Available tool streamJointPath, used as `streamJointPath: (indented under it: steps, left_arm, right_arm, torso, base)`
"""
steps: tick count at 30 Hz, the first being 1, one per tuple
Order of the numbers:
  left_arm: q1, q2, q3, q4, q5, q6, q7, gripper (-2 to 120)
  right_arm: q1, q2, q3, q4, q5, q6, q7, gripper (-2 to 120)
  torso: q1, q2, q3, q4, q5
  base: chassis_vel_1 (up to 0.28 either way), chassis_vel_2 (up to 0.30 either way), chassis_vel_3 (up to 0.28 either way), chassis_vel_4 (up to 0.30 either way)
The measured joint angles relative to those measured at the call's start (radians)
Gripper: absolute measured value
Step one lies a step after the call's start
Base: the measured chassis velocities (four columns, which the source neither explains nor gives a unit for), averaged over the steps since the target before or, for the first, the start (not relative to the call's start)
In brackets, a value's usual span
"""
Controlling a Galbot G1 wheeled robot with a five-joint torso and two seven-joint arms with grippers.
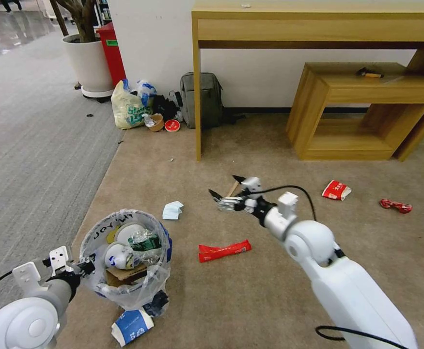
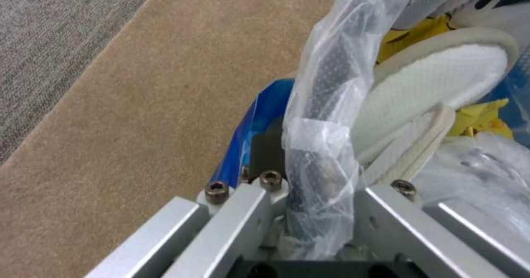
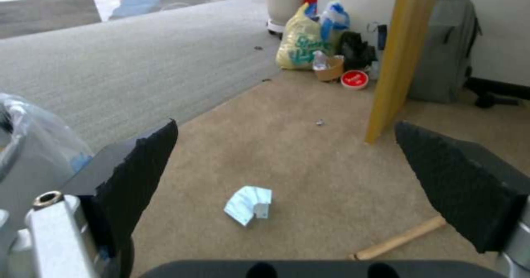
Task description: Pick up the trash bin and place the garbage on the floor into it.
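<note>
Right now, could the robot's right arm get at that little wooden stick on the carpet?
Probably yes. The right tool hangs open high above the wooden stick, with bare floor around it and nothing between. The left tool is busy gripping the trash bin.

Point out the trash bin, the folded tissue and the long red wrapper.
trash bin (image 1: 159, 228): head view, its bag-lined rim.
folded tissue (image 3: 248, 205): right wrist view, its middle.
long red wrapper (image 1: 224, 251): head view, its middle.
</note>
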Motion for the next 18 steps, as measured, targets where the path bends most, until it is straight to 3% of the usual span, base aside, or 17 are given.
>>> streamJointPath:
  steps: [9, 18]
  left_arm:
    - [0.004, 0.007, -0.003, -0.014, 0.001, 0.0, -0.004, 0]
    - [0.003, 0.004, 0.003, -0.015, 0.003, 0.0, -0.012, 0]
  right_arm:
    - [-0.031, 0.009, 0.04, 0.008, -0.02, 0.015, -0.021, 100]
    - [-0.06, 0.008, 0.062, 0.009, -0.04, 0.034, -0.047, 100]
  torso:
    - [0.0, 0.0, 0.0, 0.0002, 0.0]
    - [0.0, 0.0, 0.0, 0.0004, -0.0005]
  base:
    - [0.005, 0.005, -0.005, -0.007]
    - [0.103, 0.091, -0.096, -0.089]
